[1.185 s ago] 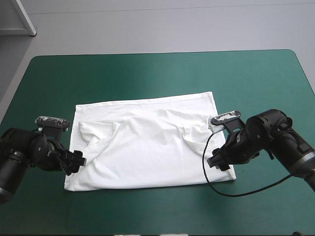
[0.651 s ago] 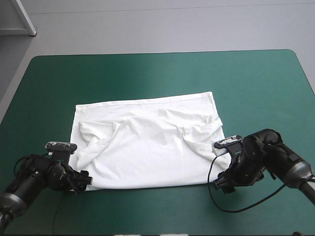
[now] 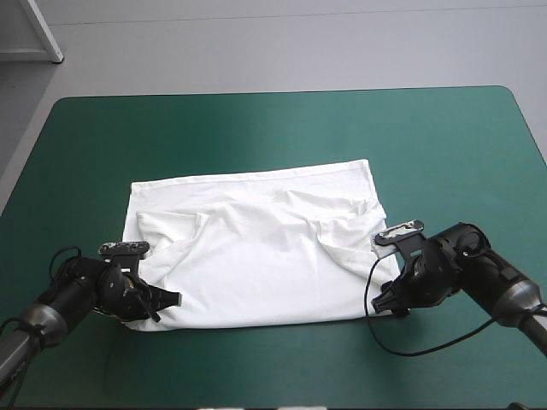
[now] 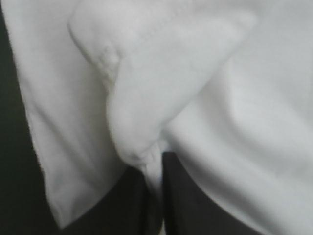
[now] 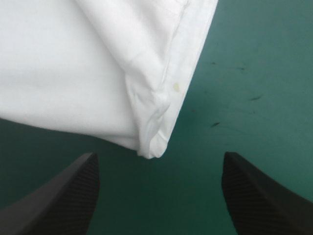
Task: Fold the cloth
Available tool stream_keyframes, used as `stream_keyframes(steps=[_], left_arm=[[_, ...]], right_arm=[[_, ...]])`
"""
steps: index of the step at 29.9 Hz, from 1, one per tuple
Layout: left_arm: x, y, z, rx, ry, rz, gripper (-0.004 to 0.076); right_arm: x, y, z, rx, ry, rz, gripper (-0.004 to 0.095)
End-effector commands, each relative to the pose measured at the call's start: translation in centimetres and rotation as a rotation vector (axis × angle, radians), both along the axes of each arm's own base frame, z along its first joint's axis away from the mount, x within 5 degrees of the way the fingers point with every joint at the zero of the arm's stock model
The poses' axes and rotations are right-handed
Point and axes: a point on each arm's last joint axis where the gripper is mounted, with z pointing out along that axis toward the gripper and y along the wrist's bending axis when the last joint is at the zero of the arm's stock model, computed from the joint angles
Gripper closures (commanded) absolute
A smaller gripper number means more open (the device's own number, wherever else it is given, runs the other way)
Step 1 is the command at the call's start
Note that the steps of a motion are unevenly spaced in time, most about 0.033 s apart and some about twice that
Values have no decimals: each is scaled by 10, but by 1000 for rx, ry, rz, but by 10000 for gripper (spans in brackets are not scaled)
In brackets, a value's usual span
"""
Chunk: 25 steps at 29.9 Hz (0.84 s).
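The T-shirt (image 3: 256, 248) lies spread flat on the teal-green table (image 3: 256, 128). It forms a white, roughly four-sided shape with one long straight edge turned toward the table's far side. Both sleeves are folded inward onto the T-shirt's body. The left sleeve (image 3: 171, 235) and the right sleeve (image 3: 346, 229) each make a rumpled flap close to their own side edge.

The left hand (image 3: 162, 301) sits low at the T-shirt's near left corner, overlapping the edge of the cloth. In the left wrist view its black fingers (image 4: 122, 210) are all but closed, with a thin fold of white fabric pinched between them, so this hand is clenched on the T-shirt. Just ahead of the pinch the cloth bunches into a raised, rounded fold with a stitched hem across its top. A dark strip of bare table shows beyond the T-shirt's side edge.

The right hand (image 3: 386, 299) is low, just beside the T-shirt's near right corner. In the right wrist view its fingers (image 5: 68, 196) stand wide apart, released and holding nothing. The T-shirt's corner (image 5: 151, 142) lies flat on the table and points into the gap between them, with bare table separating it from each finger. A small yellowish spot (image 5: 175, 86) marks the hem near that corner.
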Motion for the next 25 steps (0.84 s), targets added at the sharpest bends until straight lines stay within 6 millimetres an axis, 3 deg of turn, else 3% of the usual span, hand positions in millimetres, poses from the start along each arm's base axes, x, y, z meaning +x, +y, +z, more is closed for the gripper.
stream_keyframes(steps=[1, 11, 13, 16, 21, 25], left_arm=[[-9, 6, -22, 81, 122, -52, 729], [-13, 7, -22, 92, 171, -51, 729], [-13, 7, -22, 92, 171, -51, 729], [-14, 7, -21, 92, 167, -51, 729], [-14, 8, -5, 84, 100, -46, 732], [-7, 7, 25, 77, 27, -41, 732]], right_arm=[[9, 3, 4, 11, -63, 4, 252], [34, 20, -43, -9, 76, 3, 255], [36, 23, -51, 1, 115, -6, 294], [35, 26, -56, 24, 148, 9, 454], [35, 28, -49, 56, 112, 30, 918], [32, 25, -34, 70, 43, 40, 927]])
